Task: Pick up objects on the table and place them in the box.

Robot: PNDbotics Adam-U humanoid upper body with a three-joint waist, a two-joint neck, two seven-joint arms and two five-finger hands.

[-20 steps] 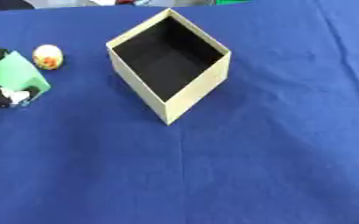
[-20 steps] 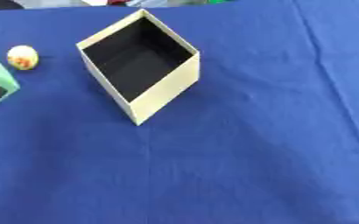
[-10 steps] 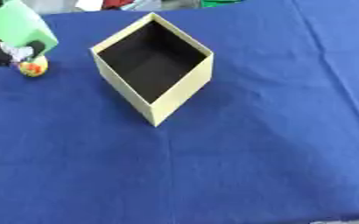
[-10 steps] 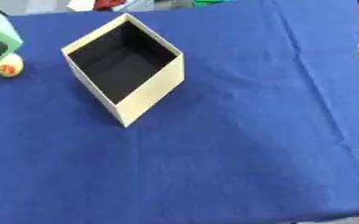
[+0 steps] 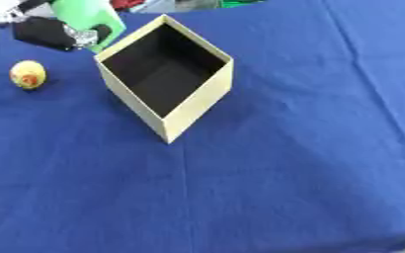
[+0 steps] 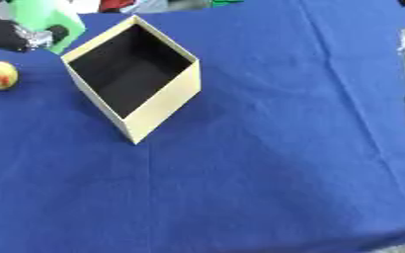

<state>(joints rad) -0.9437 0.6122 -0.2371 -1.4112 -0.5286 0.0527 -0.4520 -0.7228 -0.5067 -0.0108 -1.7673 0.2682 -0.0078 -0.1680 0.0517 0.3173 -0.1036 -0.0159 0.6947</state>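
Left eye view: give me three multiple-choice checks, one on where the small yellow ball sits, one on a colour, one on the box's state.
1. Where is the yellow ball?
A. inside the box
B. on the cloth, left of the box
C. right of the box

2. What colour is the block at the left robot hand?
A. green
B. red
C. white

3. What is in the box?
A. nothing visible
B. the ball
C. the block

B: ball lies on the blue cloth, apart from the box.
A: block is bright green.
A: only dark interior shows.

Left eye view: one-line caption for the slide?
Left hand holds a green object beside the open, empty box on the blue cloth; a small yellow ball lies left.
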